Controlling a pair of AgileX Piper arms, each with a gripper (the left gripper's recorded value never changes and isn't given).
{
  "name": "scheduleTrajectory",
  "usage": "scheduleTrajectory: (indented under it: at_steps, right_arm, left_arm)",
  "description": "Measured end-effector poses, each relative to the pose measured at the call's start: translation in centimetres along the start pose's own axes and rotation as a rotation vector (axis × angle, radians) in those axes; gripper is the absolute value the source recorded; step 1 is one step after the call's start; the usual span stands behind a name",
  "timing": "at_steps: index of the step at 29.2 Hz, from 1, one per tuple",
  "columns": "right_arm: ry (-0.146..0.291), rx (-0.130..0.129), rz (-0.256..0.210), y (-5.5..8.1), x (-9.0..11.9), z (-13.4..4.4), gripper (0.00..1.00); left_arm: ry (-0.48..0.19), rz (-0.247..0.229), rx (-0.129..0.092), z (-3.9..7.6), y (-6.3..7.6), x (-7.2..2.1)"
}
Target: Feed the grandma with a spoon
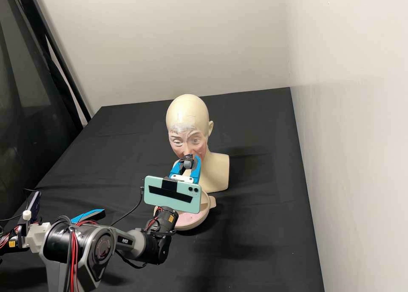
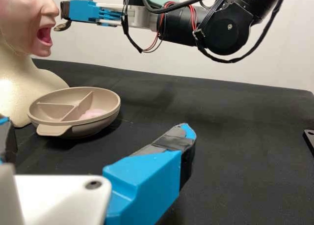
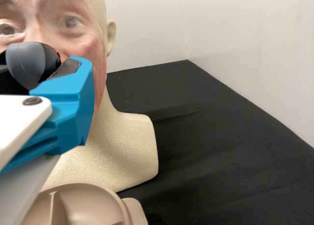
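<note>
Left wrist view: right gripper (image 2: 73, 11) raised to face height, both blue fingers closed tight on the thick dark handle of the spoon (image 2: 62, 26). The spoon's tip is level with the upper lip of the mannequin head (image 2: 22, 18), just in front of the open mouth. Touching the lip or just short of it: cannot tell. Any food on the spoon is too small to make out.

Progress, as judged:
- Spoon picked up and brought to the face: done.
- Left to do: lower the tip a little, ease it between the lips, then draw back.

Surroundings:
- Divided bowl (image 2: 88, 126) on the black bench (image 2: 235, 136), just beside the bust's base, with something pale pink in one compartment.
- Left gripper (image 1: 87, 216) low over the bench's near left part, fingers spread wide, holding nothing, well apart from the head.
- Mint-green phone (image 1: 172, 194) taped to the right arm, above the bowl.

Nothing lies between spoon and mouth. The nose sits close above the spoon, so there is little room upward.
</note>
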Motion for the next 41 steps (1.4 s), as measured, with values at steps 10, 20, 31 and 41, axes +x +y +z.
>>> scheduleTrajectory:
  at_steps: [10,20,31,41]
  right_arm:
    - [0.019,0.01,-0.01,-0.6,0.2,-0.7,0.0]
    - [0.037,0.015,-0.034,-1.5,0.1,-1.4,0.0]
    - [0.039,0.016,-0.038,-1.6,0.1,-1.5,0.0]
    - [0.032,0.015,-0.04,-1.6,-0.1,-1.4,0.0]
  left_arm:
    - [-0.001,0.003,0.0,0.0,0.1,0.26]
    - [0.0,0.0,0.0,0.0,0.0,0.29]
    - [0.001,-0.004,0.0,-0.1,-0.1,0.31]
    - [0.001,-0.004,0.0,-0.1,-0.1,0.31]
